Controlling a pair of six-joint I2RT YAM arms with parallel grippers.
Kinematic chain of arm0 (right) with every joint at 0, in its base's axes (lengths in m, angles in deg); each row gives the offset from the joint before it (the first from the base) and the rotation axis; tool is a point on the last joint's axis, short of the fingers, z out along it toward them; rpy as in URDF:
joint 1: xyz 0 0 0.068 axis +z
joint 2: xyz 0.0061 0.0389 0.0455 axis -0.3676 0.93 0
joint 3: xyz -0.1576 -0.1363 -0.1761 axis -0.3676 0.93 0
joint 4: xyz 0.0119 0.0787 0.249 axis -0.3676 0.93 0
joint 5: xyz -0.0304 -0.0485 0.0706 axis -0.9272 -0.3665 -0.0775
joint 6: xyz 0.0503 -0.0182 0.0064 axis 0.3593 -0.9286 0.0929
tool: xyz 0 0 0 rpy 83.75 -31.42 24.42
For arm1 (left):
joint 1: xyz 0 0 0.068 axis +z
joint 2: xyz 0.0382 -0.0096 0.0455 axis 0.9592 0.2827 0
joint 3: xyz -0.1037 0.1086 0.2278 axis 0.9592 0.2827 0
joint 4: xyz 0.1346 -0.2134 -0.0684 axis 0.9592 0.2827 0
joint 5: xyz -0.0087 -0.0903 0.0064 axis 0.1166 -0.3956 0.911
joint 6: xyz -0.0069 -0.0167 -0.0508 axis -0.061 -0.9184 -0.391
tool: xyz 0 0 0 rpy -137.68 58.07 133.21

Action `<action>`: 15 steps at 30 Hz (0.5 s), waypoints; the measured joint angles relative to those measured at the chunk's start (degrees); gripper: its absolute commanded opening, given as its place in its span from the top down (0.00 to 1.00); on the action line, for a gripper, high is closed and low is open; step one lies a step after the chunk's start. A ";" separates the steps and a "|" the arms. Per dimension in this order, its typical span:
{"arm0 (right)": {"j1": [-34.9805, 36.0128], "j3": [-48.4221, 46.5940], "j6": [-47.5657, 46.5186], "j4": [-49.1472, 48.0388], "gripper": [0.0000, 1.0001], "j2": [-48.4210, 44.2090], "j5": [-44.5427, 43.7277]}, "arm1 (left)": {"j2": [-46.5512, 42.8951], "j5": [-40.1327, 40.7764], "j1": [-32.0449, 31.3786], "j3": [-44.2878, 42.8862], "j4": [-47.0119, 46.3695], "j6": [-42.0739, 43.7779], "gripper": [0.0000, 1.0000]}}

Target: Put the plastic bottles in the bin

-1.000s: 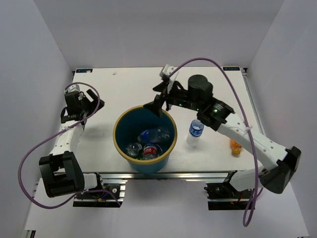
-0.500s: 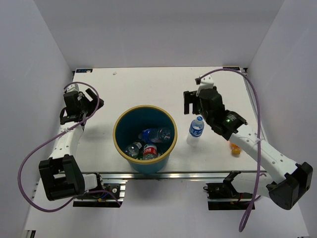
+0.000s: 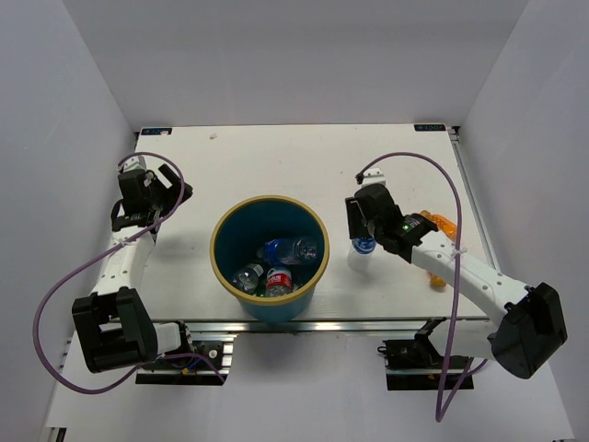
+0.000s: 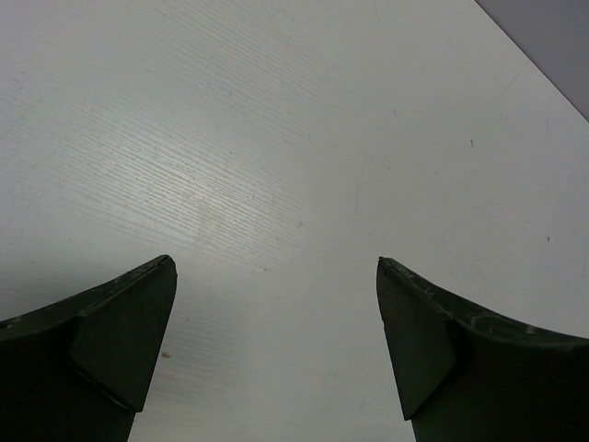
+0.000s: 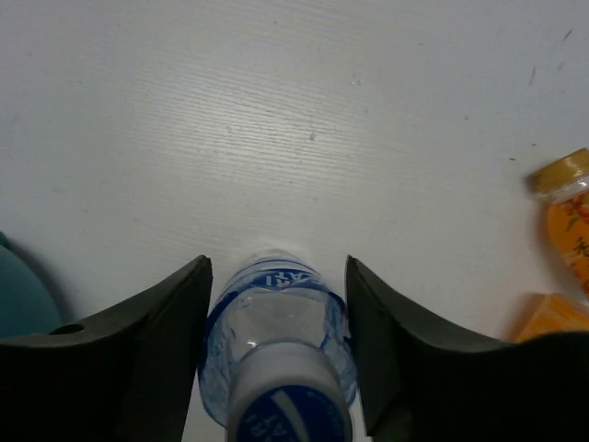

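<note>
The right pincer (image 5: 278,269) sits over a clear bottle (image 5: 276,354) with a blue label. The bottle stands upright on the bench (image 5: 276,110), just to the right of the bin (image 3: 218,241). One finger is on each side of the bottle, right up against its upper part, which looks like a good place to hold it for a lift. The pictures do not show if the fingers are squeezing it yet, so that cannot be told.

The left pincer (image 4: 276,267) is wide open with nothing in it. It hangs over bare bench far to the left, likely to keep out of the way.

Only the top view shows inside the bin, where a few bottles (image 3: 276,267) already lie, so the job looks well along. From above, the right arm hides only the top of the clear bottle. The right wrist view shows how snugly the fingers fit around it. It also shows the orange bottles (image 5: 566,216) close up, lying off to the right and not touching the clear one.
</note>
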 measured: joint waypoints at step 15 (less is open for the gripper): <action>-0.13 -19.91 -5.22 -1.31 0.68 -6.21 9.14 | -0.42 0.72 0.00 0.02 0.02 0.00 0.02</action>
